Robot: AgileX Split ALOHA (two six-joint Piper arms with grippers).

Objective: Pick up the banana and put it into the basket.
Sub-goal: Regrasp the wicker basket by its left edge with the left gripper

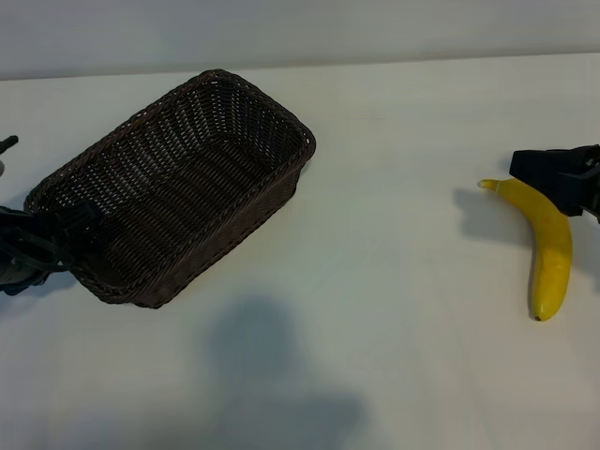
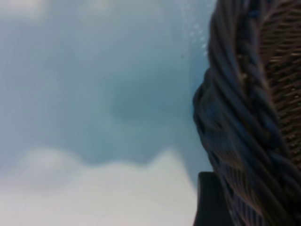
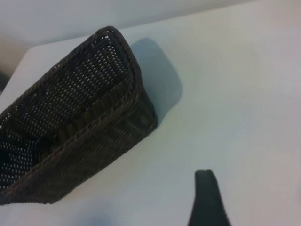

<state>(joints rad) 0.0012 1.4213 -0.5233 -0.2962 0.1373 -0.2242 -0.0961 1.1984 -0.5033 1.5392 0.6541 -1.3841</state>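
Note:
The yellow banana (image 1: 551,246) lies on the white table (image 1: 394,281) at the right, its stem end pointing to the back left. My right gripper (image 1: 561,176) hovers over that stem end and is open; the right wrist view shows one dark finger (image 3: 207,200) with nothing against it, and no banana. The dark brown wicker basket (image 1: 178,187) stands empty at the left, set diagonally. My left gripper (image 1: 52,234) is open at the basket's near-left corner. In the left wrist view its one visible finger (image 2: 209,200) sits just beside the woven rim (image 2: 244,117).
A broad soft shadow (image 1: 272,375) falls on the tabletop in front of the basket. Bare white table lies between the basket and the banana. A pale wall (image 1: 300,28) runs behind the table's far edge.

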